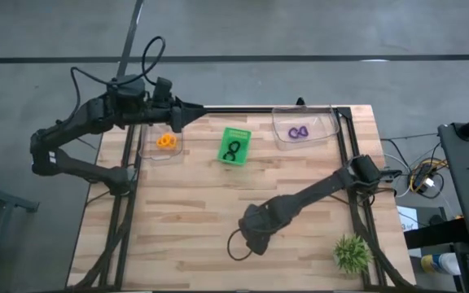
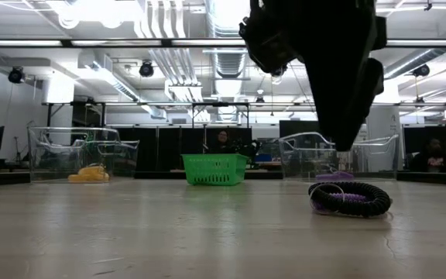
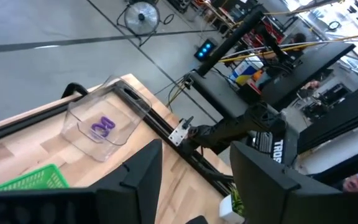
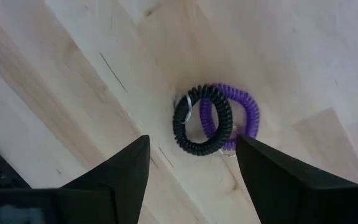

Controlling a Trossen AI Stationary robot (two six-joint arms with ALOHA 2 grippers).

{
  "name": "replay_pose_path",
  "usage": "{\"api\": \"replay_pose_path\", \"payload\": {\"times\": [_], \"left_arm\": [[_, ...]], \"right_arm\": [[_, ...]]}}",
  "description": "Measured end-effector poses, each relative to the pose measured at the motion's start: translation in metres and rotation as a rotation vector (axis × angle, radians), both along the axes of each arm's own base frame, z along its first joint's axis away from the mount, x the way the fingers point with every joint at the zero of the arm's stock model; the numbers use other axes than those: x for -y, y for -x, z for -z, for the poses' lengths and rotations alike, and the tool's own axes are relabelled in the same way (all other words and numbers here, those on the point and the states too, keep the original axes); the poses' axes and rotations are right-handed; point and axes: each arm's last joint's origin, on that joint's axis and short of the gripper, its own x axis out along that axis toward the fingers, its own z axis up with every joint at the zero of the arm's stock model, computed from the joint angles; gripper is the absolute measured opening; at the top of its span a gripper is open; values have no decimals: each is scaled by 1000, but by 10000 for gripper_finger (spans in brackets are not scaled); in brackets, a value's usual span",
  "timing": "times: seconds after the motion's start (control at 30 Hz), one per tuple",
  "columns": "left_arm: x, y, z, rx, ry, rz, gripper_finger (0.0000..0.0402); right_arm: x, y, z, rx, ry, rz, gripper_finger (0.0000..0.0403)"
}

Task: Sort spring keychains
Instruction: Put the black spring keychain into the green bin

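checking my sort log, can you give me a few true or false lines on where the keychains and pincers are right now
1. A black keychain and a purple keychain lie overlapping on the bare table. True.
2. The right pincer is shut on the black one. False: it is open above the pair, touching neither.
3. The green basket holds an orange keychain. False: it holds a black one; the orange keychain is in the left clear bin.
4. The left pincer is open, holding nothing. True.

Purple keychain [image 4: 241, 115] partly under black keychain [image 4: 197, 124]
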Motion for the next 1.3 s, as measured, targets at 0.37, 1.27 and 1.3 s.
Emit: {"api": "replay_pose_path", "payload": {"times": [0.37, 1.27, 1.3], "left_arm": [[2, -1, 1, -2, 2, 10, 181], [2, -1, 1, 0, -12, 13, 181], [2, -1, 1, 0, -13, 13, 181]], "right_arm": [[-2, 1, 18, -36, 22, 14, 209], [-12, -14, 13, 29, -22, -53, 8], [-14, -15, 13, 49, -37, -65, 10]]}}
